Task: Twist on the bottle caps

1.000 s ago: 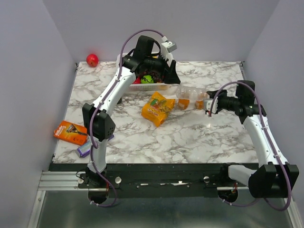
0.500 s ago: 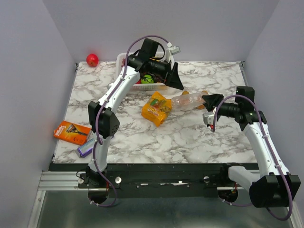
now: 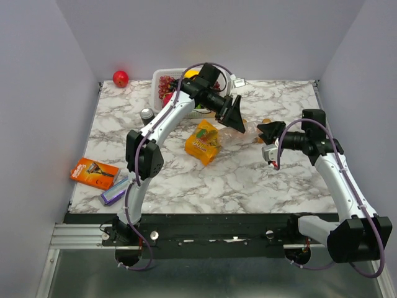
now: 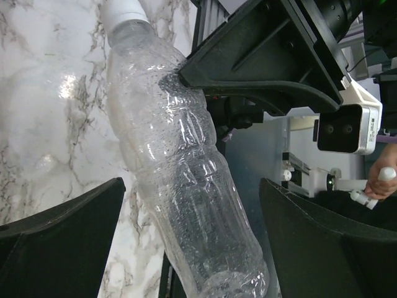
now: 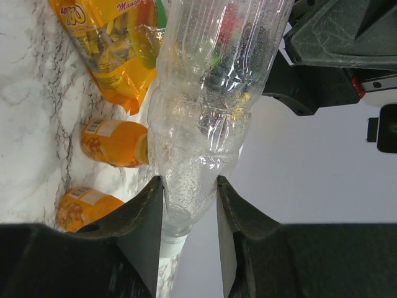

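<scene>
Two grippers are facing each other overhead, left gripper and right gripper, with the clear bottle between them. Left wrist: jaws are gaping around its body, holding nothing. Right wrist: fingers are pinching near the neck; I'm fearing the thin wall slipping when twisted.

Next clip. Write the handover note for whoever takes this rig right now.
Right gripper: shut on the clear bottle near its neck.
Left gripper: open, jaws either side of that bottle's body.
Two orange bottles sit by the yellow snack bag.
Done: nothing confirmed; white at the clear bottle's neck, cap or not unclear.
Left: cap all three bottles.
</scene>
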